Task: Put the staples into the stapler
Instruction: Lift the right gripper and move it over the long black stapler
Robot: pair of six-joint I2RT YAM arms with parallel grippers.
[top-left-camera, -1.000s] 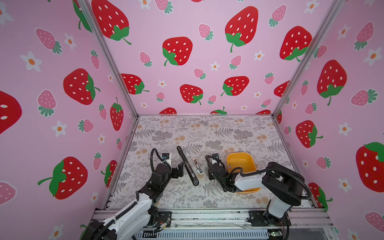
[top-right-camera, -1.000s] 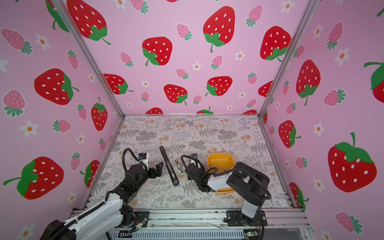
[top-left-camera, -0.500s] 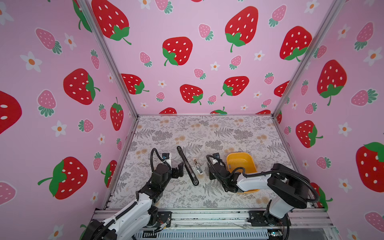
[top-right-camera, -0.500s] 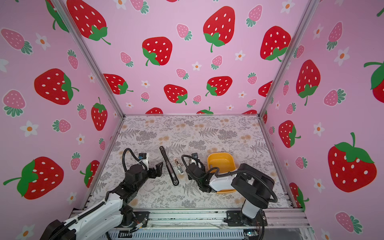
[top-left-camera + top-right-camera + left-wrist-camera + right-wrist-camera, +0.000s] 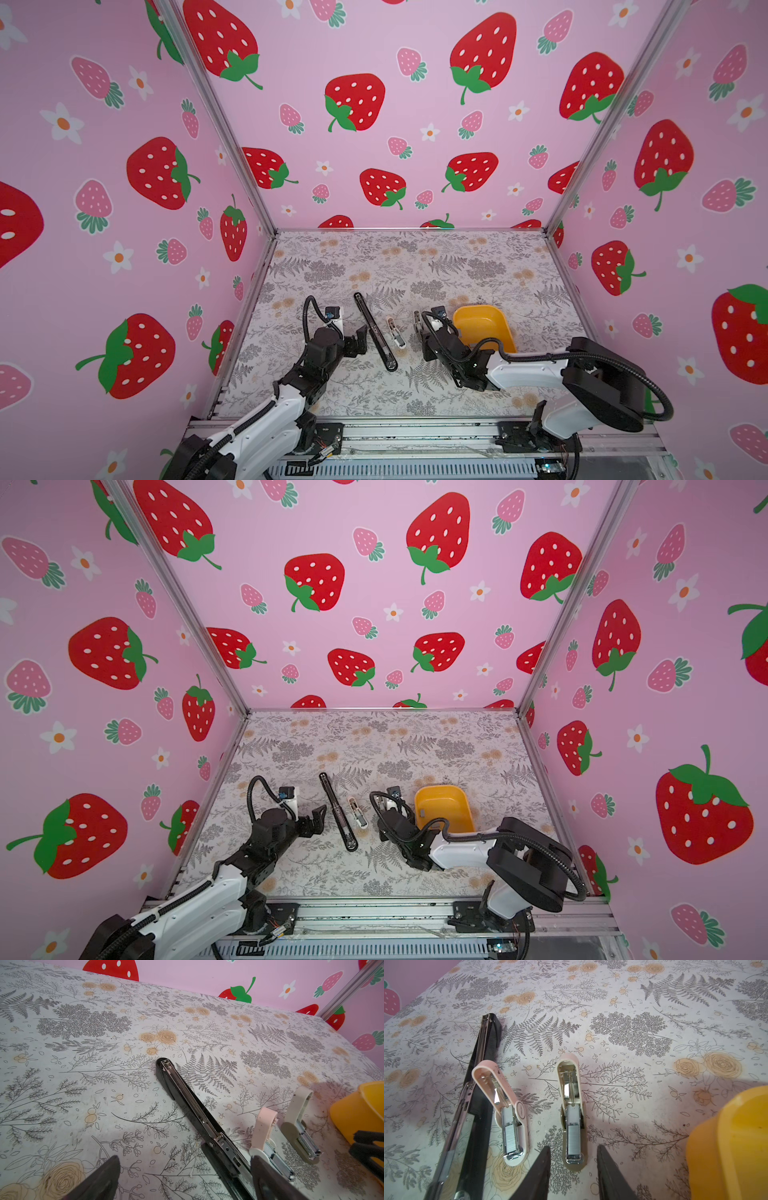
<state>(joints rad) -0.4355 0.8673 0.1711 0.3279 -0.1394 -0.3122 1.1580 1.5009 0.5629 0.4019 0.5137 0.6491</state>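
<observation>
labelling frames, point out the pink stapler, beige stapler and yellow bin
pink stapler [image 5: 488,1078]: right wrist view, raised lid
beige stapler [image 5: 568,1066]: right wrist view, open lid
yellow bin [image 5: 704,1157]: right wrist view, outer wall

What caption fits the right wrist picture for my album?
A black stapler, a pink stapler and a beige stapler lie open side by side, the open right hand at the beige one.

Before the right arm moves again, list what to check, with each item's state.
1. Pink stapler lid up, staples in its tray: ok.
2. Beige stapler lid up, tray filled: ok.
3. Black stapler open flat; whether loaded: cannot tell.
4. Right gripper empty, jaws apart either side of the beige stapler's front: ok.
5. Left gripper empty, jaws wide, near the black stapler: ok.
6. Spare strips in the yellow bin: cannot tell.
</observation>
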